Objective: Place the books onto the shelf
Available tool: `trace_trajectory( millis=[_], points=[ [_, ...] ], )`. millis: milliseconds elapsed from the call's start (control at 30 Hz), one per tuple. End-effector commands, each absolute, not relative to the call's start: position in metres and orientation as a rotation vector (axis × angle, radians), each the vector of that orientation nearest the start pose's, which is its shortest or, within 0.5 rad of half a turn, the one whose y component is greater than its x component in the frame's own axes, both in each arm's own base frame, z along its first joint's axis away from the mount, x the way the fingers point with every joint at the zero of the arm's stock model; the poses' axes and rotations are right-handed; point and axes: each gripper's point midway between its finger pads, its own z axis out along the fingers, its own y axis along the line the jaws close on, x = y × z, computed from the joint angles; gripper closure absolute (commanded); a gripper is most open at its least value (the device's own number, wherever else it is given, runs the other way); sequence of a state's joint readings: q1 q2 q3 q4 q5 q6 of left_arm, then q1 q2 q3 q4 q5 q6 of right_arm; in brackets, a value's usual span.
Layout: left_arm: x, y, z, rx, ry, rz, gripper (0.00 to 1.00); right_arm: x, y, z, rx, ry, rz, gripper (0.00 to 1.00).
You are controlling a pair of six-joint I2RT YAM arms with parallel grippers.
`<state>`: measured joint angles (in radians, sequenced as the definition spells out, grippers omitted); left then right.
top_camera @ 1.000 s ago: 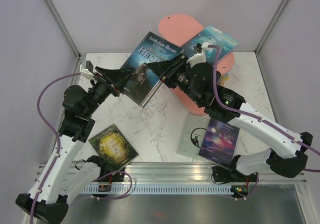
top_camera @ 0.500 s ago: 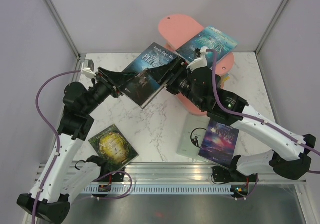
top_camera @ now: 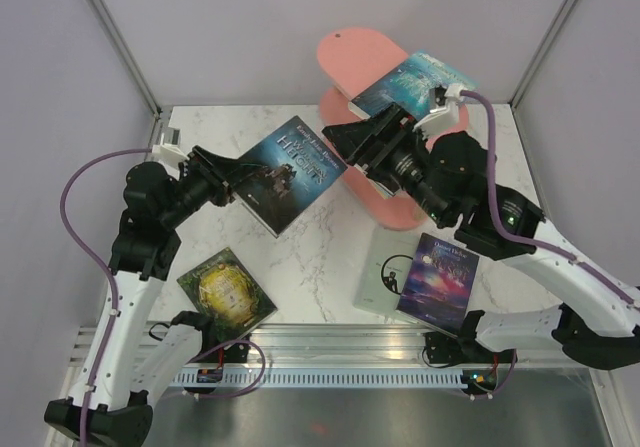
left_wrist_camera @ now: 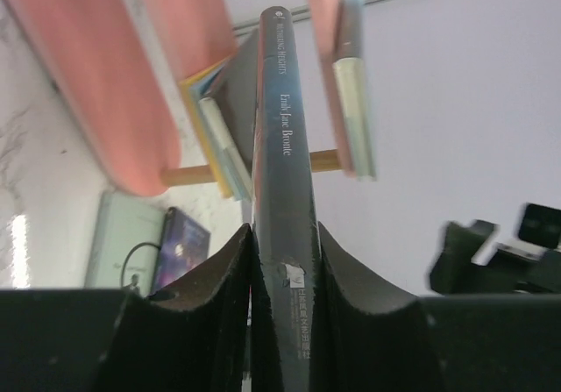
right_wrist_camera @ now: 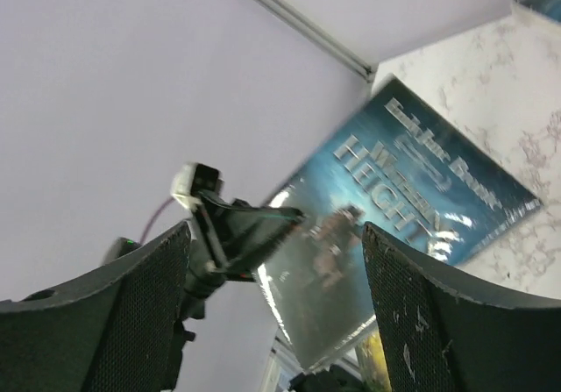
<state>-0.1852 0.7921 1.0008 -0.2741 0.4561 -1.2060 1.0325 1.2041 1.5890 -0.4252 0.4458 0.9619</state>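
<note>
My left gripper (top_camera: 243,189) is shut on the lower edge of a dark blue book (top_camera: 292,170) and holds it tilted above the table. In the left wrist view both fingers press the book's spine (left_wrist_camera: 285,146), which points at the pink shelf (left_wrist_camera: 88,103). My right gripper (top_camera: 342,145) stands open just right of that book, not touching it; its wrist view shows the cover (right_wrist_camera: 412,208) between wide-apart fingers. A teal book (top_camera: 415,79) lies on the shelf (top_camera: 358,45). On the table lie a green-gold book (top_camera: 227,289) and a purple galaxy book (top_camera: 437,277) over a pale one (top_camera: 380,267).
Thin yellow and teal books (left_wrist_camera: 215,124) lean between the shelf boards, by a wooden post (left_wrist_camera: 188,175). Purple cables loop from both wrists. White walls close in the back and sides, and a metal rail (top_camera: 330,352) runs along the near edge.
The right gripper has opened, let go of the dark blue book and drawn back to the right. The left gripper has tightened on the book and swung it lower and flatter.
</note>
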Motion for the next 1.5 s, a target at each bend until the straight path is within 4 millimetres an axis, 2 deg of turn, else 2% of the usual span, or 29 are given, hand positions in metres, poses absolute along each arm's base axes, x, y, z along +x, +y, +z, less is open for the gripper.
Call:
trace_trajectory(
  millis=[0, 100, 200, 333, 433, 667, 867, 1000, 1133, 1233, 1433, 1467],
  points=[
    [0.235, -0.161, 0.404, -0.389, 1.707, -1.390, 0.98, 0.225, 0.263, 0.524, 0.324, 1.581, 1.138, 0.17],
    [0.237, -0.161, 0.398, -0.393, 1.718, -1.391, 0.98, 0.222, 0.242, 0.533, 0.326, 1.561, 1.074, 0.16],
    [0.240, -0.163, 0.401, -0.390, 1.695, -1.419, 0.98, 0.218, 0.223, 0.536, 0.349, 1.543, 1.047, 0.15],
    [0.247, -0.166, 0.405, -0.403, 1.661, -1.468, 0.98, 0.215, 0.213, 0.529, 0.363, 1.555, 1.029, 0.15],
    [0.255, -0.169, 0.400, -0.437, 1.664, -1.503, 0.98, 0.214, 0.207, 0.526, 0.377, 1.557, 1.022, 0.15],
    [0.277, -0.176, 0.399, -0.474, 1.627, -1.590, 0.98, 0.211, 0.189, 0.527, 0.408, 1.542, 0.989, 0.15],
    [0.292, -0.182, 0.419, -0.452, 1.569, -1.643, 0.98, 0.209, 0.177, 0.525, 0.430, 1.536, 0.961, 0.15],
    [0.306, -0.192, 0.422, -0.444, 1.581, -1.652, 0.98, 0.207, 0.168, 0.526, 0.448, 1.525, 0.950, 0.15],
    [0.321, -0.210, 0.413, -0.450, 1.614, -1.670, 0.98, 0.206, 0.158, 0.528, 0.466, 1.510, 0.937, 0.15],
    [0.324, -0.227, 0.415, -0.436, 1.597, -1.704, 0.98, 0.205, 0.150, 0.528, 0.480, 1.503, 0.921, 0.14],
    [0.343, -0.275, 0.412, -0.414, 1.607, -1.760, 0.98, 0.198, 0.132, 0.528, 0.508, 1.489, 0.911, 0.14],
    [0.342, -0.284, 0.422, -0.395, 1.591, -1.777, 0.98, 0.198, 0.129, 0.526, 0.516, 1.488, 0.902, 0.15]
  ],
)
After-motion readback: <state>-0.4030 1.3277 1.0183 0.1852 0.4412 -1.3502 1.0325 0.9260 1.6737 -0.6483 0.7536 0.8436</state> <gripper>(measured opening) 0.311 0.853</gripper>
